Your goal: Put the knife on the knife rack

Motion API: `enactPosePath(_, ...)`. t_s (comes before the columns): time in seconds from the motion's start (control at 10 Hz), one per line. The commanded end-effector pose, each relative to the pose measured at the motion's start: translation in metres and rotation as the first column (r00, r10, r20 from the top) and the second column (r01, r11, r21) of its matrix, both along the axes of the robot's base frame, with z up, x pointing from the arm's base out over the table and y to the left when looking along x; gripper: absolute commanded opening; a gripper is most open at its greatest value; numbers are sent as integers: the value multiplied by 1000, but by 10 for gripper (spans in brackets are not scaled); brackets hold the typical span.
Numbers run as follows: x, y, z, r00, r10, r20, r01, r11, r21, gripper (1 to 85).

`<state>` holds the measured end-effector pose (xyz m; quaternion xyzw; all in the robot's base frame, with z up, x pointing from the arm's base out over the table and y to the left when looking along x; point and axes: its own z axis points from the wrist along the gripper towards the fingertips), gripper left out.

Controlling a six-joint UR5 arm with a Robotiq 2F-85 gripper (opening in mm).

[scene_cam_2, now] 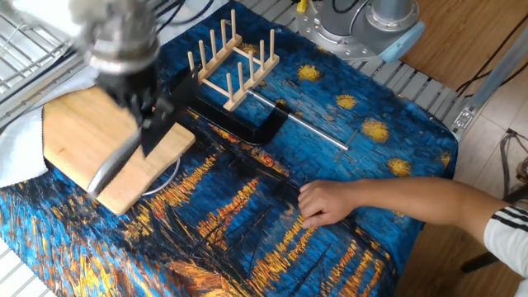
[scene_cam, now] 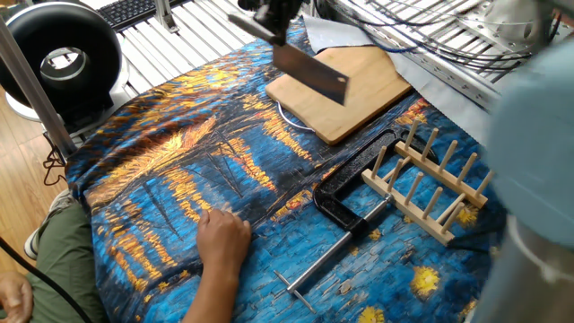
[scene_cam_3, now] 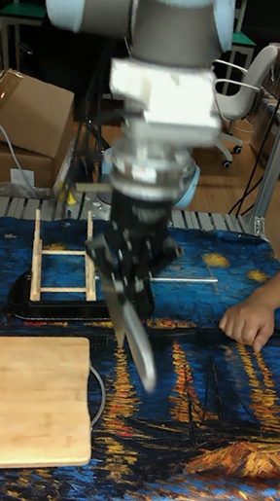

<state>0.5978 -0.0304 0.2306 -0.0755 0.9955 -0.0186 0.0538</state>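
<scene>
My gripper (scene_cam: 274, 20) is shut on the knife (scene_cam: 310, 72), a steel cleaver held in the air above the wooden cutting board (scene_cam: 359, 90). In the other fixed view the gripper (scene_cam_2: 151, 114) holds the knife (scene_cam_2: 124, 157) tilted, with its handle pointing down toward the board. In the tall view the knife (scene_cam_3: 136, 339) hangs below the gripper (scene_cam_3: 134, 276). The knife rack (scene_cam: 432, 184), light wood with upright pegs, stands on the cloth to the right of the knife, empty; it also shows as the rack (scene_cam_2: 231, 58) and the rack (scene_cam_3: 62, 256).
A black clamp with a steel rod (scene_cam: 352, 205) lies around the near side of the rack. A person's hand (scene_cam: 224, 238) rests on the blue and orange cloth. A metal handle is fixed to the board's edge. A black ring lamp (scene_cam: 58, 58) stands at the left.
</scene>
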Motion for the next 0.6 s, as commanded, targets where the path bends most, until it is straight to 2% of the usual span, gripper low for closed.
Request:
enactPosePath(0.0,-35,-14,6,999,16,31,-17,1000,21,10)
enactPosePath(0.1,-32,-16,5,999,33,27,-34,999,12,10)
enactPosePath(0.4,-49,-9,3,991,130,-38,-129,991,31,10)
enactPosePath(0.5,-51,-12,3,987,154,-49,-153,988,20,10)
